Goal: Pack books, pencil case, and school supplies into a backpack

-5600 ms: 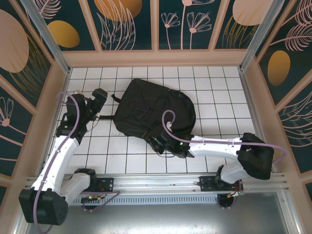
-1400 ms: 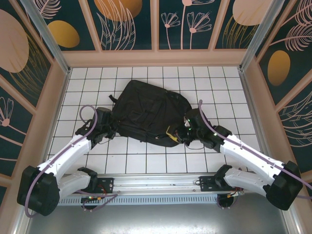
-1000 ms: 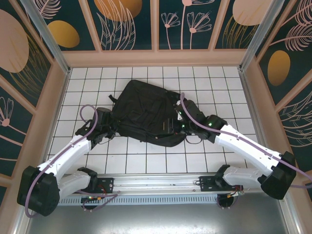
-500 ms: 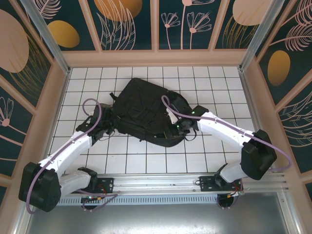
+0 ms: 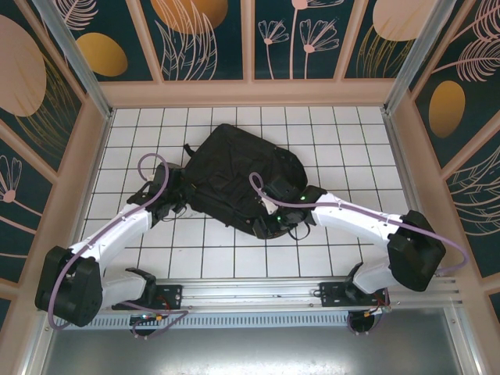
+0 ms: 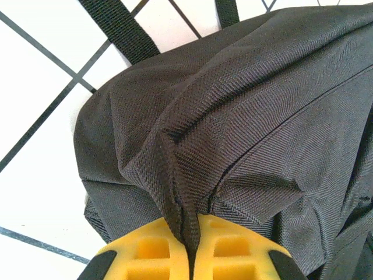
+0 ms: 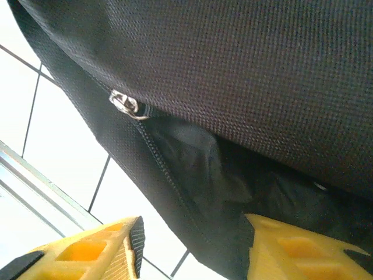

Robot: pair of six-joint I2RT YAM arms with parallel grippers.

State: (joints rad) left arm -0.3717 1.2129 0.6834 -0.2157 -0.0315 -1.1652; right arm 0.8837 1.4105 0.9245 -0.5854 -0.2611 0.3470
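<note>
Where its zip (image 7: pixel 125 106) gapes, the backpack (image 5: pixel 234 178) (black weave) sags.

White grid table (image 5: pixel 234 258), floral wall panels (image 5: pixel 203 39), alu rail (image 5: pixel 258 293) nr edge.

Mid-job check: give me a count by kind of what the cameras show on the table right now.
backpack: 1
grippers: 2, the left gripper and the right gripper
zip pull: 1
Total: 4
</note>
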